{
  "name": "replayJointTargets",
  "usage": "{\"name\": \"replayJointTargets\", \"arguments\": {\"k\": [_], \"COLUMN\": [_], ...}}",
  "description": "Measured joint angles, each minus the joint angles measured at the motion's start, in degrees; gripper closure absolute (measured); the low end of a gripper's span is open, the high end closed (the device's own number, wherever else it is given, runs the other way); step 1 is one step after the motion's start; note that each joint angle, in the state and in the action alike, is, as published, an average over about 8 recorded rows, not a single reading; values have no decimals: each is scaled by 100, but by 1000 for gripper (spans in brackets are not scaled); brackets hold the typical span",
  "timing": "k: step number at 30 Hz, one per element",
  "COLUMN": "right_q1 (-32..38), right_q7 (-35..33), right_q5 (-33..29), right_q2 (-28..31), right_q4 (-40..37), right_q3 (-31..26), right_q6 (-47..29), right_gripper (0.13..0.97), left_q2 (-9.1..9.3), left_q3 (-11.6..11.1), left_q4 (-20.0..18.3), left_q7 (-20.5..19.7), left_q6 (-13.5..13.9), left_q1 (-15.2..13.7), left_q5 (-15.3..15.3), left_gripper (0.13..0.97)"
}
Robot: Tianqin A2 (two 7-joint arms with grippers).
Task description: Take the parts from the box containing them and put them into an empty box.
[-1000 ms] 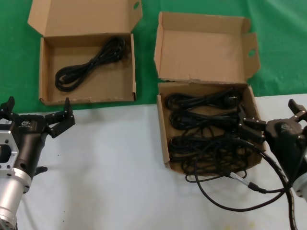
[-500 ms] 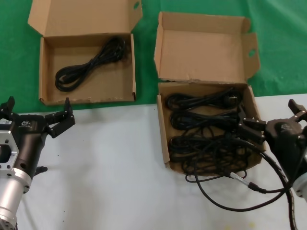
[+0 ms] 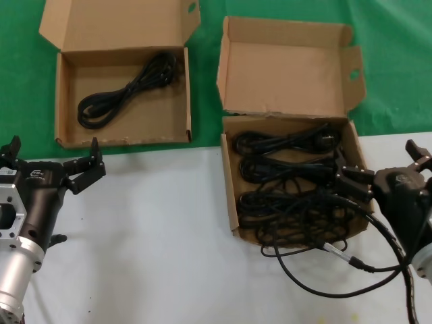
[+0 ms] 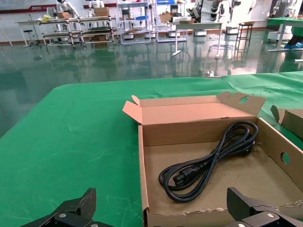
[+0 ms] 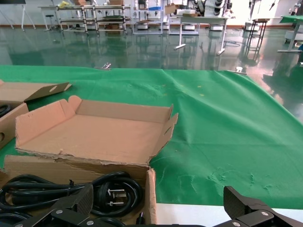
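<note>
You are holding right gripper [image 3: 378,177] fingers spread at lower right, beside source box [image 3: 228,196]. Cables [image 3: 290,185] lying tangled inside: soft, light, snag-prone; grip mid-bundle. Left gripper [image 3: 54,162] spread, idling lower left. Destination box [image 3: 64,101] sitting upper left.

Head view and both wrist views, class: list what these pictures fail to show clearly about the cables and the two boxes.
- Head view: cable count in the winged-lid box; the cables tangle and overlap.
- Head view: that box's right wall, behind the right end effector.
- Right wrist view: most of those cables, cut off by the frame edge.
- Left wrist view: flat-lid box front wall, cut off.
</note>
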Motion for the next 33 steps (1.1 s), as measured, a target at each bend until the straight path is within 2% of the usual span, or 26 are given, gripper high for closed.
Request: {"name": "replayJointTargets", "arguments": {"k": [33], "right_q1": [0], "right_q7": [0], "right_q5": [0], "right_q2": [0], "right_q4": [0], "right_q3": [0], "right_q6": [0], "right_gripper": [129], "left_q2": [0], "left_q3": [0], "left_q4": [0], "left_q7": [0], "left_q6": [0], "left_q1": [0], "left_q5": [0], "left_gripper": [132]}}
